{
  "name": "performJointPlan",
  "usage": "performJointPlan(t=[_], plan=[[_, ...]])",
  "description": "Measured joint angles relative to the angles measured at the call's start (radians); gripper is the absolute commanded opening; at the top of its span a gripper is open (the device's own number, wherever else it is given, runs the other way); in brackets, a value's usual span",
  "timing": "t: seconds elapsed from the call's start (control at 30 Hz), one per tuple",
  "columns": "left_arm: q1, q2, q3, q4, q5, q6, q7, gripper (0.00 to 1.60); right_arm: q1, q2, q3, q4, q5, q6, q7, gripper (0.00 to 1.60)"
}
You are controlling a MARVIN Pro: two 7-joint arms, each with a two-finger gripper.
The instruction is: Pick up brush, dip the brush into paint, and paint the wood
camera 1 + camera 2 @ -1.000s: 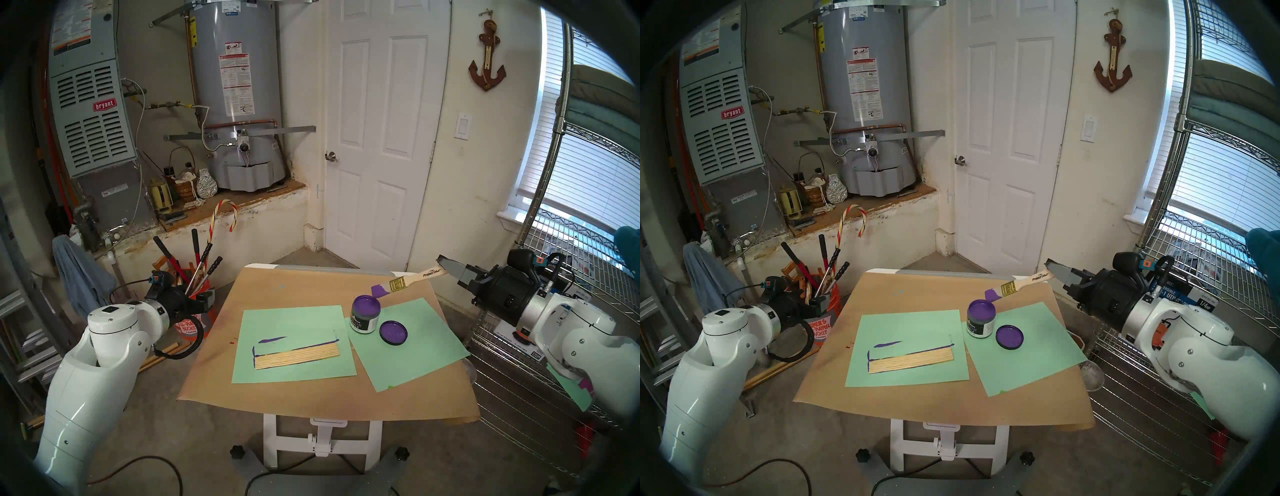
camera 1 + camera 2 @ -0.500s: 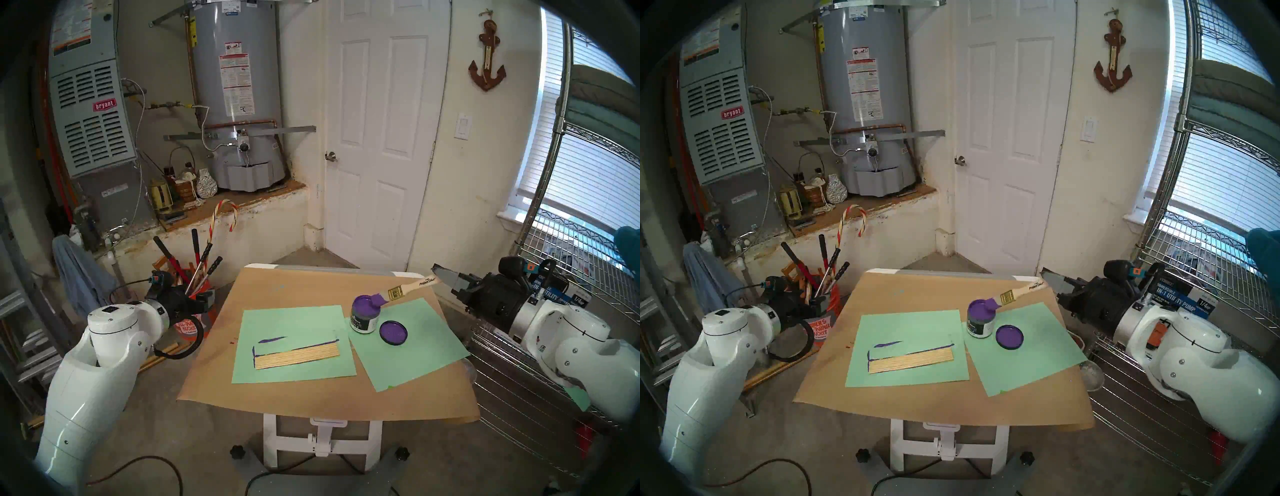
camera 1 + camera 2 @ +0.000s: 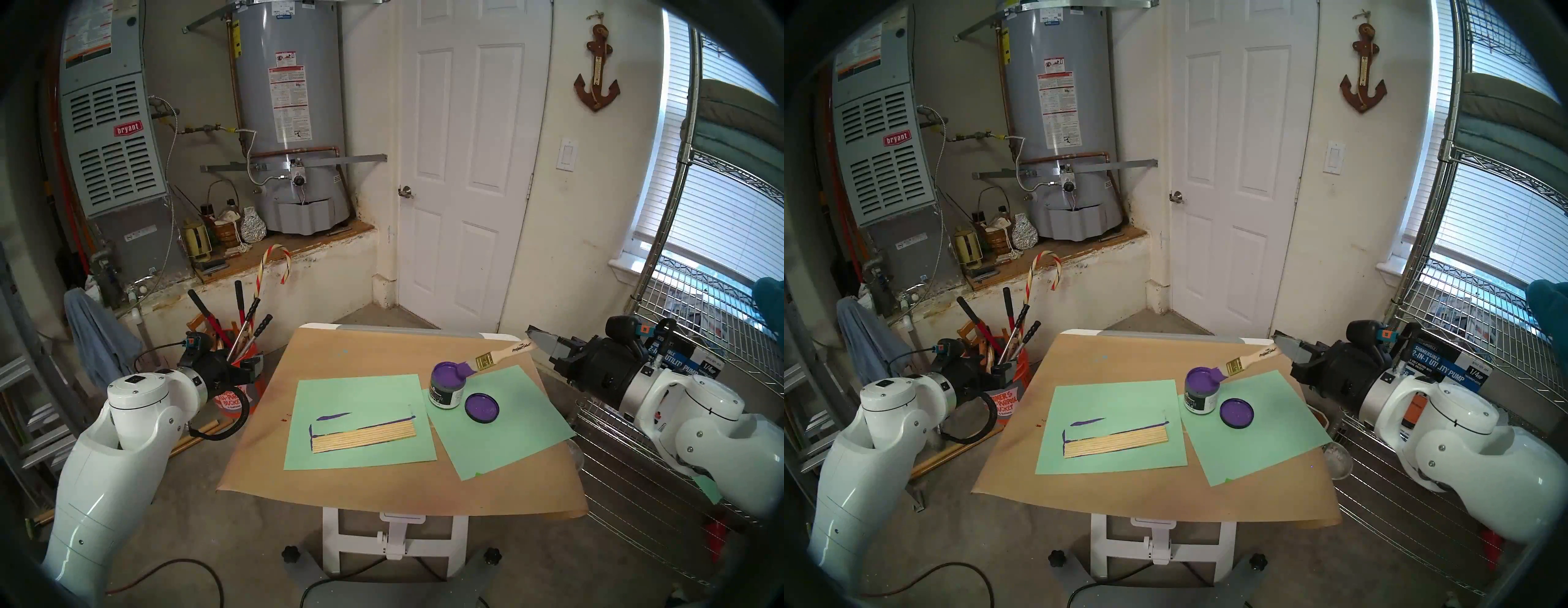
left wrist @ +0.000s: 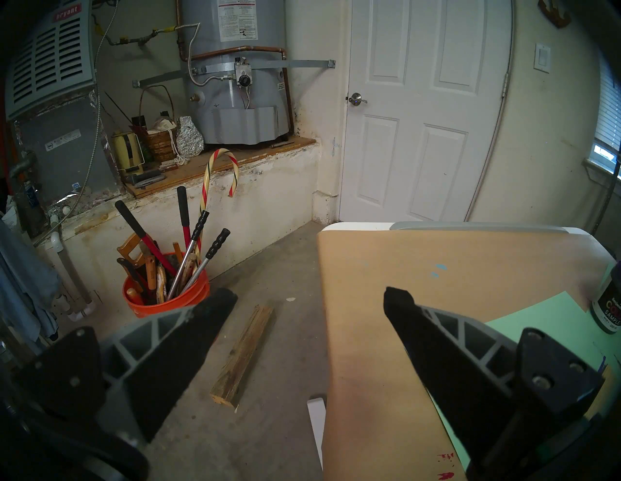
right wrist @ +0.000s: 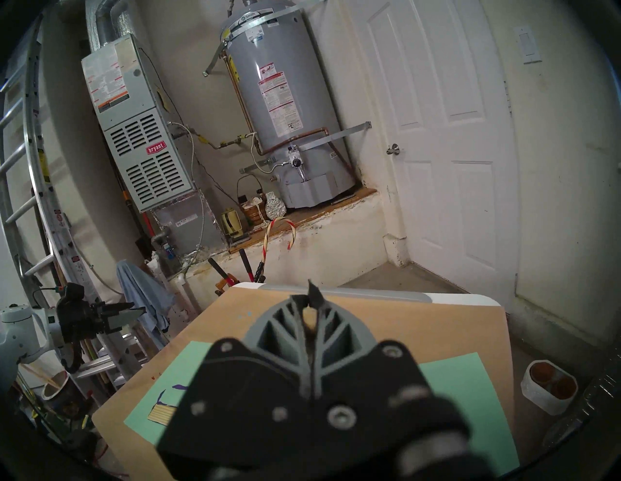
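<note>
Your right claw is clamped on the handle end of the brush, whose purple bristles reach away from it into the paint. Your left claw hangs empty with jaws apart off the surface; the wood lies between the two claws.

A white panelled door stands beside a grey water heater, above bare concrete floor.

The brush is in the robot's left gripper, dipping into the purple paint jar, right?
Not the left. The head view shows the right gripper holding the brush, its bristles at the purple paint jar. The left gripper is open and empty.
</note>
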Motion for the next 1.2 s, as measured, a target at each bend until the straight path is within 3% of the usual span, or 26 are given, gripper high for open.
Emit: performJointPlan(t=[0.73,1.2], plan=[[0.0,0.0,0.0,0.0,0.0,0.0,0.0,1.6,0.101,0.071,-0.155,0.013,-0.02,-0.037,-0.044,0.0],[0.0,0.0,0.0,0.0,0.0,0.0,0.0,1.6,0.171,0.077,-0.216,-0.017,0.033,-0.049,-0.108,0.0]])
